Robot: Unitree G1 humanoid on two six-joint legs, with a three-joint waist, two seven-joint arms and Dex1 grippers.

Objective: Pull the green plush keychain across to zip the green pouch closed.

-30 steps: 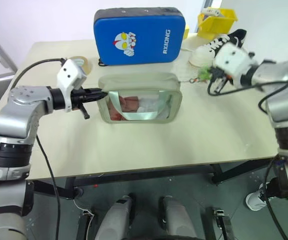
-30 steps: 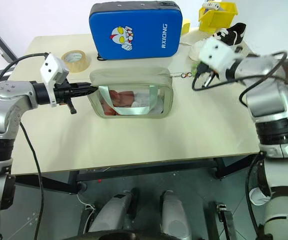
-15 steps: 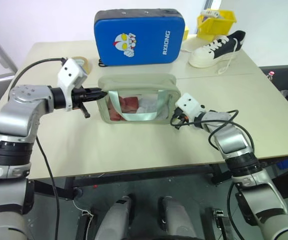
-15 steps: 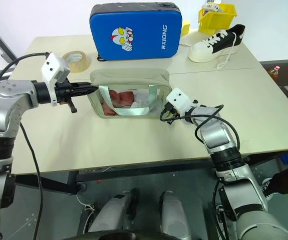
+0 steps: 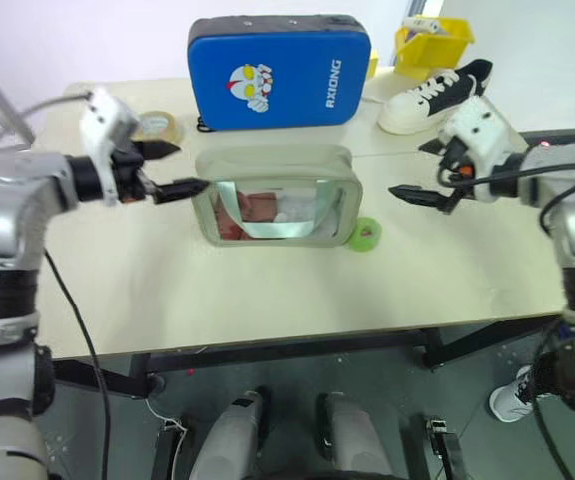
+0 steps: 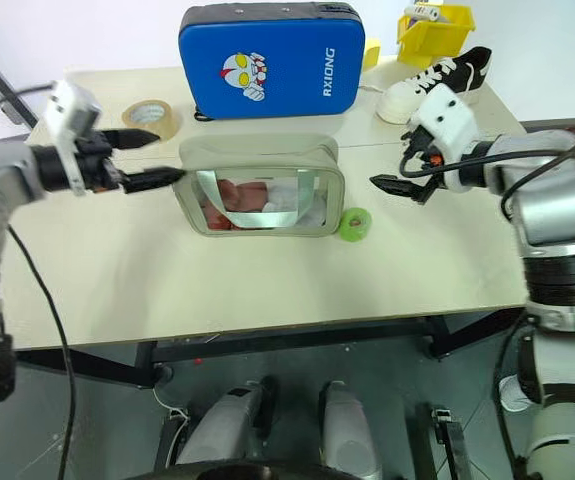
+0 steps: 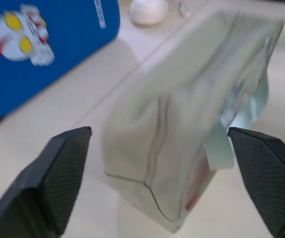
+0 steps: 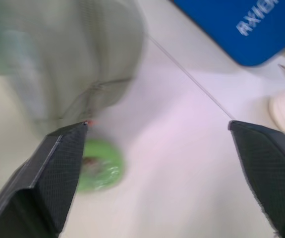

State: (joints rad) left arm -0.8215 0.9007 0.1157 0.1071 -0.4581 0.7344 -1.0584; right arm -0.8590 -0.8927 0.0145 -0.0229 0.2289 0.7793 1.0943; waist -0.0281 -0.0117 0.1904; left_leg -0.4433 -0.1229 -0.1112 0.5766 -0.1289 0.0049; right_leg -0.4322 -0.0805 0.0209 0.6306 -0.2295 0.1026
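Pale wooden table (image 5: pixel 267 290) on dark frame; white wall behind; grey floor.

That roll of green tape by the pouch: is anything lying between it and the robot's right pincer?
No. Between the roll of green tape and the open right pincer there is only bare table, as the left eye view shows. The roll rests beside the pouch.
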